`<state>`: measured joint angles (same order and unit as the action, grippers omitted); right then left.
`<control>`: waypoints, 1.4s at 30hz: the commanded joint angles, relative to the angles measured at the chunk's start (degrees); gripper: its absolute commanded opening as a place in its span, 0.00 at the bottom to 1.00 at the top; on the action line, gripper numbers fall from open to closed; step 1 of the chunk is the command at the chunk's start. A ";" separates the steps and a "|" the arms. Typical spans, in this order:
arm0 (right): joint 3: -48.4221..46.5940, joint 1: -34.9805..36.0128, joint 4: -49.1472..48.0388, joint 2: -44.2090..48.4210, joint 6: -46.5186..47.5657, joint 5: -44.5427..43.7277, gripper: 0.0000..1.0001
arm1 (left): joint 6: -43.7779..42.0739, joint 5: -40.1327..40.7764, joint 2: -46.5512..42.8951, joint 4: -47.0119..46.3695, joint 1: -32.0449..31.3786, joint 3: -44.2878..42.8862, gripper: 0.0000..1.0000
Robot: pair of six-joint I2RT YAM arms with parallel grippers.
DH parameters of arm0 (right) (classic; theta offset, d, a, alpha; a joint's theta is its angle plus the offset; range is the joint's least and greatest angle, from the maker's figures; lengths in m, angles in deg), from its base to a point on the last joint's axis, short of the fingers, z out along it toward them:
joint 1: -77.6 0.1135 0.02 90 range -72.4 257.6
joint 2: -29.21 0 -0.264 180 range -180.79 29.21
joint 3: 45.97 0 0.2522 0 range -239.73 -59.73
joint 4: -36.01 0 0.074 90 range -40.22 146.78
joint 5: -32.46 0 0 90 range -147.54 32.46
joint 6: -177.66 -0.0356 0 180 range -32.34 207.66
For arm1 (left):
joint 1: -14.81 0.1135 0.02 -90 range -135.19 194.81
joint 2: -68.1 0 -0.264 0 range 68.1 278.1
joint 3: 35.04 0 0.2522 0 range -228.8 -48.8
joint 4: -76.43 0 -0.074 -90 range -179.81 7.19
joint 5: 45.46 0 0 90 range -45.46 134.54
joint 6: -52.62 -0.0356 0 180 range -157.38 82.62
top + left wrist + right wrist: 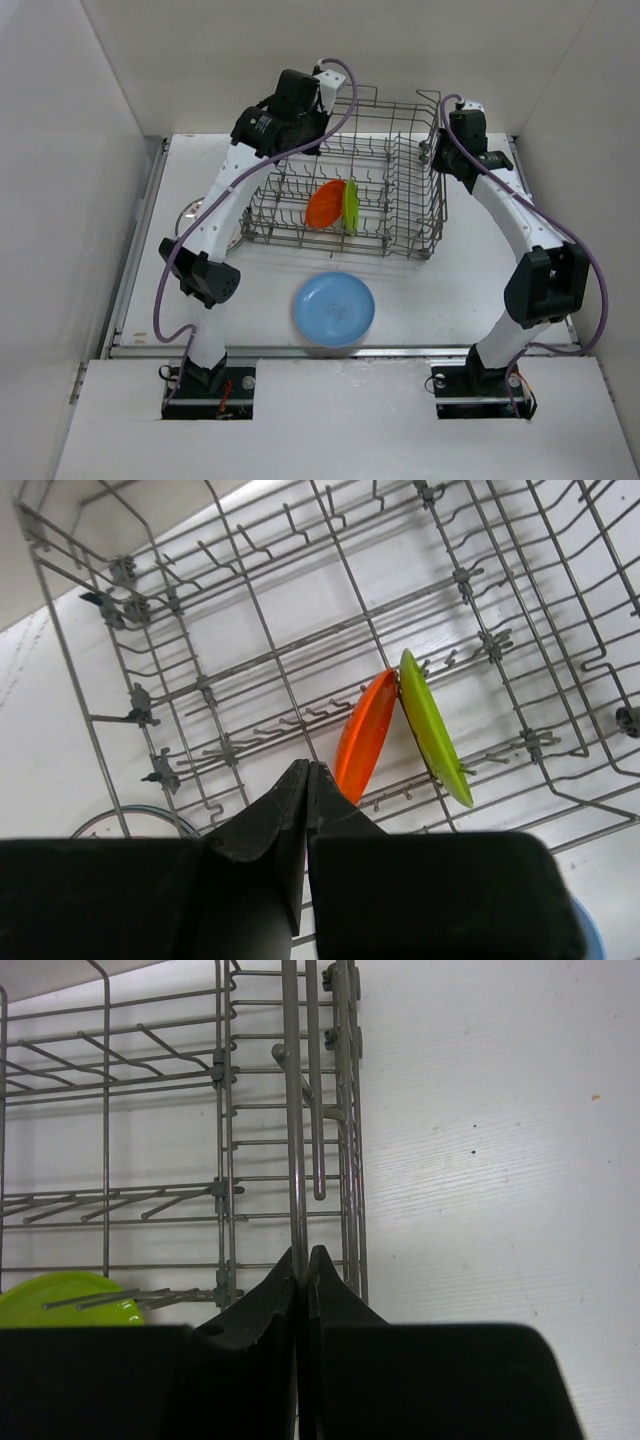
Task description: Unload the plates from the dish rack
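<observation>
White table: dish rack at far centre. Blue plate flat on table, near side of rack, apart from it. Orange plate and lime plate on edge inside rack, leaning together, lime to right. My left gripper above rack's far left, fingers pressed together, empty. My right gripper at rack's right wall, fingers clamped on upright wire.

A white table is lying under everything, with faint grain showing across its surface. White walls are closing it in on the left, back and right. A grey metal rail is running along its left edge. A tiny orange speck is sitting on the tabletop.
</observation>
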<state>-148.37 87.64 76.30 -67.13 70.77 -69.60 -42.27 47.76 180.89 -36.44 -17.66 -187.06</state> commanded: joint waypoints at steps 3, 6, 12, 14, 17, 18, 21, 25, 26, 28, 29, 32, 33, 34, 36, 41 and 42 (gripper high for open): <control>0.49 0.59 -1.04 1.76 0.80 -1.48 0.00 | -4.42 -12.24 1.36 4.19 2.23 0.54 0.16; 0.49 0.59 -1.04 1.76 0.80 -1.48 0.00 | -4.96 -12.28 3.65 8.76 1.71 -0.79 0.63; 1.54 0.59 -1.04 2.29 0.80 -0.95 0.00 | -7.42 -14.65 9.98 13.35 1.71 -0.26 0.72; 1.54 0.59 -1.04 2.29 0.80 -0.95 0.00 | -7.42 -13.95 11.82 13.35 1.71 -0.26 0.66; 2.06 0.59 -1.04 2.29 0.80 -0.95 0.00 | -7.94 -13.95 13.76 13.35 1.71 -0.26 0.58; 2.07 0.59 -1.04 2.29 0.80 -0.95 0.00 | -7.95 -13.25 14.29 13.35 1.71 -0.26 0.56; 2.07 0.59 -1.04 2.29 0.80 -0.95 0.00 | -7.95 -10.01 15.69 12.74 1.71 0.27 0.41; 2.07 0.59 -1.04 2.29 0.80 -0.95 0.00 | -7.95 -8.76 16.23 11.50 1.71 2.38 0.17; 2.07 0.59 -1.04 2.29 0.80 -1.48 0.00 | -7.95 -8.76 16.23 11.50 1.71 3.07 0.12; 2.07 0.59 -1.04 2.29 0.80 -1.48 0.00 | -7.25 -8.23 15.70 11.50 1.71 3.08 0.00; 2.07 0.59 -1.04 2.29 0.80 -1.48 0.00 | -7.24 -8.23 14.92 10.98 1.71 3.08 0.00; 2.07 0.59 -1.04 2.29 1.33 -1.48 0.00 | -6.19 -7.62 12.46 10.45 1.71 2.56 0.00; 2.59 0.59 -1.04 2.29 1.33 -1.48 0.00 | -6.19 -7.62 11.76 9.92 1.71 1.68 0.00; 2.60 0.59 -1.04 2.29 1.33 -1.48 0.00 | -5.67 -6.40 10.18 9.92 1.71 1.07 0.00; 2.60 0.59 -1.04 2.29 1.33 -2.00 0.00 | -5.13 -5.34 8.42 8.17 1.71 -0.43 0.00; 2.60 0.59 -1.04 2.29 1.33 -2.01 0.00 | -4.61 0.28 1.74 1.05 1.71 -0.96 0.00; 2.60 0.59 -1.04 2.29 1.33 -2.01 0.00 | -4.61 0.99 0.25 0.26 1.71 -0.96 0.00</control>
<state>-147.21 87.73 75.77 -66.25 70.77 -69.73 -49.39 46.23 192.91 -27.48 -16.31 -184.26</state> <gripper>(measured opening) 0.083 0.065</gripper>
